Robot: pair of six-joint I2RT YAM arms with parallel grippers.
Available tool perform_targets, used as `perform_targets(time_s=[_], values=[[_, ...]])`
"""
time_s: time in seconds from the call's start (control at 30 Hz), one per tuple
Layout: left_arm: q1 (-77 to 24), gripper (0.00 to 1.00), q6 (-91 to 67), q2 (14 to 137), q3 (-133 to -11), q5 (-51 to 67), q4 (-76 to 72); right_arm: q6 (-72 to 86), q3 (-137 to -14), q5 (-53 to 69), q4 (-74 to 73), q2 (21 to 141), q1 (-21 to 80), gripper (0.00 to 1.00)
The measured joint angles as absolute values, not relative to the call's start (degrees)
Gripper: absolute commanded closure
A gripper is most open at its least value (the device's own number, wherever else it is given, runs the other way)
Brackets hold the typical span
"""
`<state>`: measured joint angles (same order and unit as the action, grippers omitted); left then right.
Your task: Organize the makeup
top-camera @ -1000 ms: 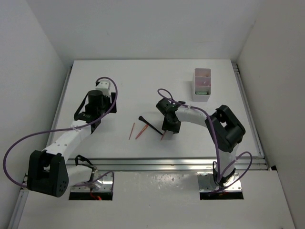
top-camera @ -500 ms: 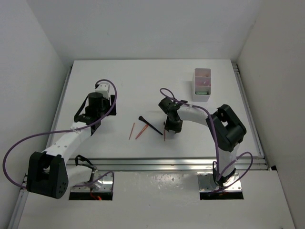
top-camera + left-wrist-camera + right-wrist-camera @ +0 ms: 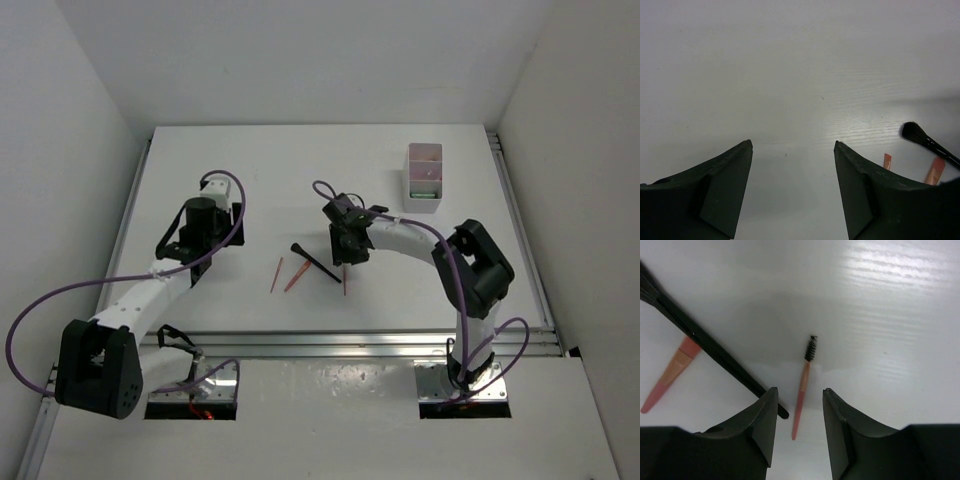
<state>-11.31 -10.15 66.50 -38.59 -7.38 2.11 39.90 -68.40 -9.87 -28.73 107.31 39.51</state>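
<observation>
**A:** Where's the spoolie wand point(image 3: 804, 380)?

**B:** Flat on the surface, between the right gripper's point(image 3: 799, 392) spread jaws. The black brush point(image 3: 715, 352) lies at its 9 o'clock.

**A:** Handling?

**B:** Probably light, stiff and prone to rolling, so pinch mid-handle, not the bristles. The left gripper point(image 3: 792, 145) hangs apart, empty.

On the table point(image 3: 250, 170), the brush point(image 3: 315, 263) lies near the middle. The spoolie wand point(image 3: 344, 281) lies at its 4 o'clock. The first pencil point(image 3: 296, 277) lies just beside the brush at 8 o'clock, with the second pencil point(image 3: 276, 276) farther out at 9 o'clock. The compartment box point(image 3: 424, 180) stands well apart at 2 o'clock.
</observation>
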Motion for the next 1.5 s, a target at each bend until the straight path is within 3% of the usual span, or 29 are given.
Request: perform_targets(time_s=[0.13,0.37,0.5,0.73,0.97,1.3,1.5], values=[[-11.31,0.28,-10.17,66.17,-38.30,-7.38,2.13,39.03,-70.43,-8.21,-28.58,110.54,38.61,0.58],[-11.31,0.27,-10.15,66.13,-37.95,-7.38,2.24,39.44,-71.61,-5.21,-29.76,113.40,37.80,0.71],[-11.31,0.27,-10.15,66.13,-37.93,-7.53,2.24,39.99,-71.61,-4.43,-30.55,113.49,37.36,1.00],[-11.31,0.27,-10.15,66.13,-37.19,-7.60,2.37,38.92,-71.61,-2.59,-31.40,113.49,33.61,1.00],[-11.31,0.27,-9.89,67.53,-37.28,-7.40,2.35,23.29,-75.16,-1.91,-29.15,111.70,27.59,1.00],[-11.31,0.28,-6.52,70.63,-39.38,-2.31,2.96,7.35,-77.06,4.45,0.36,100.05,10.94,1.00],[-11.31,0.28,-4.89,73.87,-44.60,0.32,3.14,3.51,-68.18,9.19,24.21,101.25,4.23,1.00]])
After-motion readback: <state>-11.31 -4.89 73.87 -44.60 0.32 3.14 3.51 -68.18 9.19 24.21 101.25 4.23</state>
